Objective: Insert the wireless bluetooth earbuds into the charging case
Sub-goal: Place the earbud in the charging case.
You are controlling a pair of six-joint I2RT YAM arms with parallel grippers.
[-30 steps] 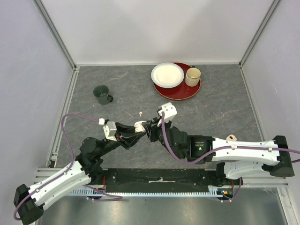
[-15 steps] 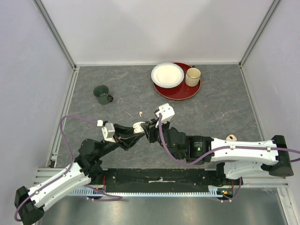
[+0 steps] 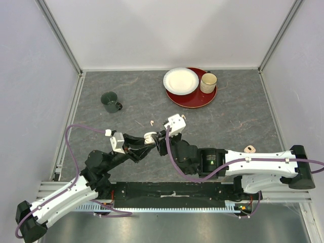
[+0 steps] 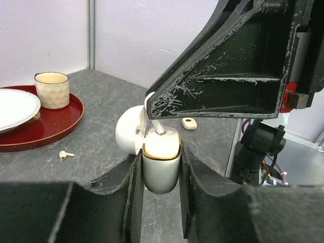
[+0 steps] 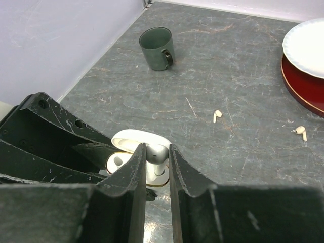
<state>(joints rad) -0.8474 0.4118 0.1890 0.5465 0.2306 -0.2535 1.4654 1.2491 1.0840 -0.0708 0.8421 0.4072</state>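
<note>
One earbud (image 5: 156,152) pinched, charging case (image 4: 161,167) clamped

The tabletop (image 3: 238,126) was a dark grey, stone-patterned sheet. Plain pale walls enclosed it: a back wall (image 3: 167,30) well beyond the left gripper (image 3: 150,136), a left wall (image 3: 30,76) and a right wall (image 3: 304,66) to either side. Aluminium posts (image 3: 61,36) marked the far corners. Lighting was even, with soft shadows

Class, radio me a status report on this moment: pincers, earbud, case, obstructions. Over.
Left pincer shut on open case. Right pincer shut on earbud, at the case mouth. Two loose earbuds lie clear; nothing blocking.
</note>
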